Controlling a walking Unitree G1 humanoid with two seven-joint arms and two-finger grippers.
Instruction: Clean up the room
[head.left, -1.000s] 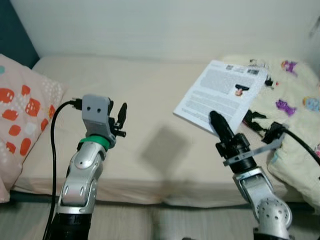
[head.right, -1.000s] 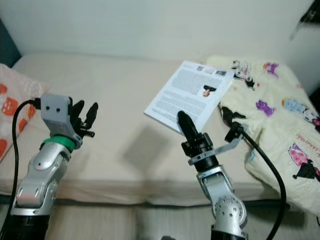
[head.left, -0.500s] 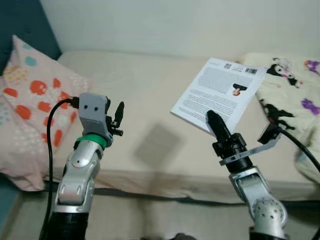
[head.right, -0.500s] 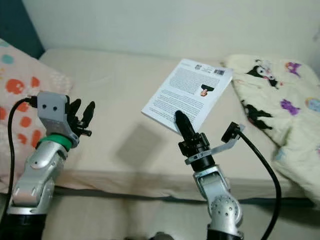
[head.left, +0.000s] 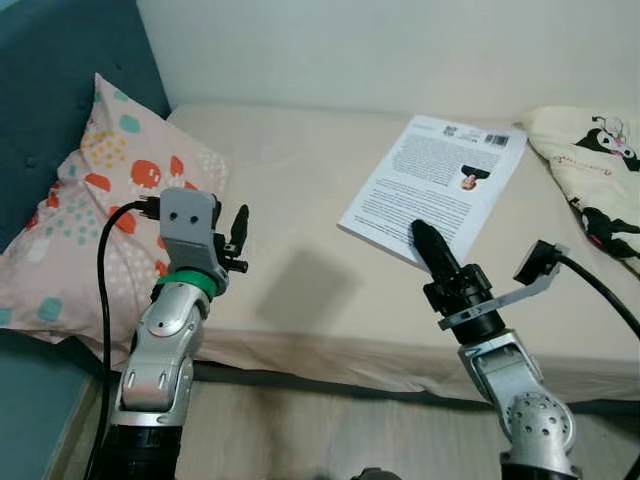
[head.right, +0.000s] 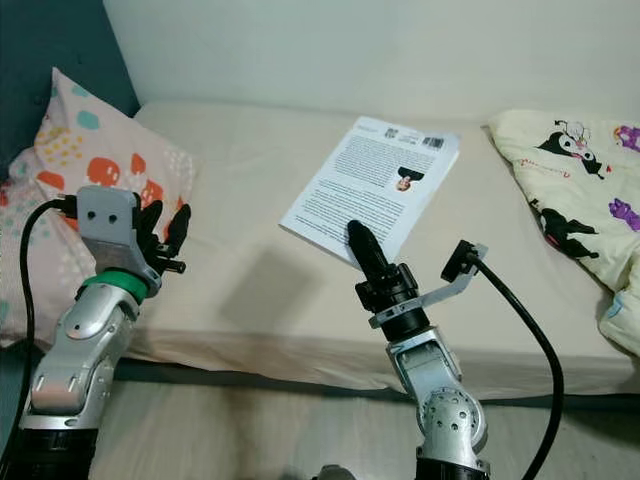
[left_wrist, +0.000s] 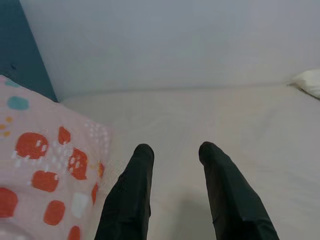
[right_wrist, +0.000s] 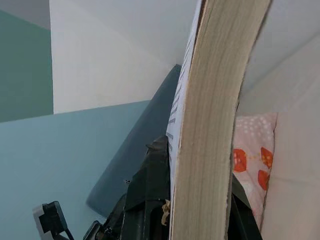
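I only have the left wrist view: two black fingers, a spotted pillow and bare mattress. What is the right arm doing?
Observer: The right end effector is shut on a book, gripping its near edge and holding it up over the bed.
Operator: Which side of the book faces up?
Observer: The white back cover, with printed text, a small photo and barcodes at the far edge.
Operator: Anything else on the bed past that book?
Observer: A cream blanket with cartoon prints lies bunched at the bed's right end.
Operator: And my left end effector?
Observer: The left end effector hangs open and empty beside the spotted pillow.
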